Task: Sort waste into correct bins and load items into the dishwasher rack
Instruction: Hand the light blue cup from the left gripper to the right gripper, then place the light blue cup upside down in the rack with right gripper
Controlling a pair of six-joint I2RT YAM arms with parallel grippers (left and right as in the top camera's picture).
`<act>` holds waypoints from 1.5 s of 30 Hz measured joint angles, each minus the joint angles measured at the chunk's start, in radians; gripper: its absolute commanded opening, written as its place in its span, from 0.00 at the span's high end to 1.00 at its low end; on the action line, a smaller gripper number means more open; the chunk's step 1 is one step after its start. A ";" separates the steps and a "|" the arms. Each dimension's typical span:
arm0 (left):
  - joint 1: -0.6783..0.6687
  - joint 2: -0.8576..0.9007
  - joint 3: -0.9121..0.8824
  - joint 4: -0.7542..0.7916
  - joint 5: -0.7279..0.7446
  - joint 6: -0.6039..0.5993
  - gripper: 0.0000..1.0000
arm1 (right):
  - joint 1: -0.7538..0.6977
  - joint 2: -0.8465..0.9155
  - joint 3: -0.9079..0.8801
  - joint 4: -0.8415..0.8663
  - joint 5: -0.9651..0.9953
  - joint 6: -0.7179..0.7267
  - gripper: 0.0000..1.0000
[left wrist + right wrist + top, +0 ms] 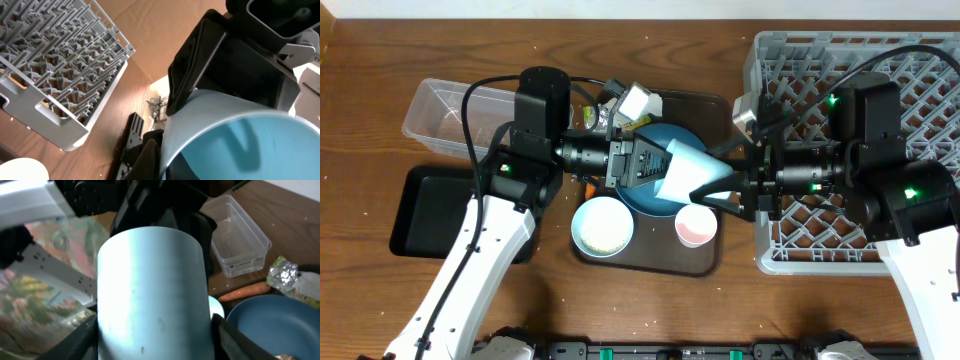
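Here the small blue cup (692,172) sits clamped in the right claw (155,340) (left claw (660,168): cannot tell).

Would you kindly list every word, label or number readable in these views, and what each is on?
Nothing can be read.
The clear tub carries a white sticker on its side, but its print is too small and blurred.
The blue cup shows no writing.

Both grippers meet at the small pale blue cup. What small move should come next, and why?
Probably open the left gripper: the right gripper seems to clasp the small pale blue cup, and the grey plastic dishwasher rack is beside that arm.
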 measured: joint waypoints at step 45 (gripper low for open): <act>0.003 0.013 -0.001 0.094 -0.047 -0.028 0.01 | -0.904 0.410 0.006 -0.209 0.786 0.626 0.54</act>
